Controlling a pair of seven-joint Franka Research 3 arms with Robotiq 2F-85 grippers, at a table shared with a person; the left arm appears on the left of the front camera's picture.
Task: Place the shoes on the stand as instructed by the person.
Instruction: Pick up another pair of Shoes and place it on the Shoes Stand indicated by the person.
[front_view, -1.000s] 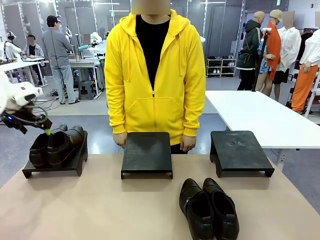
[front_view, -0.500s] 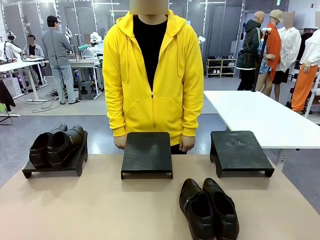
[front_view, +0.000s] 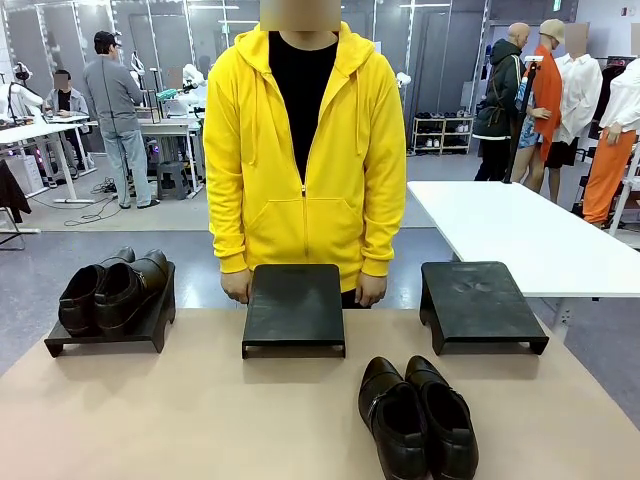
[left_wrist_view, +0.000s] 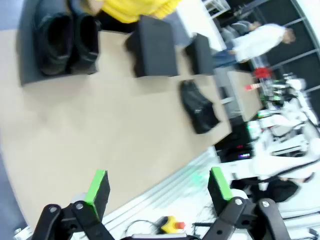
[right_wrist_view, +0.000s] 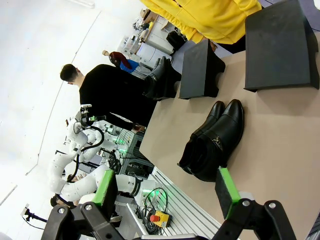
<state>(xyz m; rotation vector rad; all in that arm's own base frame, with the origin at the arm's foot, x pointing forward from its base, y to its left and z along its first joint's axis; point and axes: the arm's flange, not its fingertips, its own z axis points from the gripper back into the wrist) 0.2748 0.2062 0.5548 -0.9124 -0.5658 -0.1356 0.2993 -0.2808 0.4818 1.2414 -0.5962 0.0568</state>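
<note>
My left jaws and right jaws both stand wide open, green pads (right_wrist_view: 106, 187) apart, holding nothing. Nearest me, the near-black buckled pair (front_view: 417, 420) sits on the surface (front_view: 200, 410), right of centre. Its heels are toward me and its toes toward the person (front_view: 305, 170), so the long axis runs straight away from me. It lies close ahead of my right wrist and well off from my left, so I judge the right arm nearer. Beyond, the black pair (front_view: 110, 290) rests on the left stand (front_view: 100, 347). The other 2 stands are bare, the middle stand (front_view: 293, 305) and the right stand (front_view: 480, 300). The person waits behind the middle stand, a hand (front_view: 237, 287) at each far corner.
</note>
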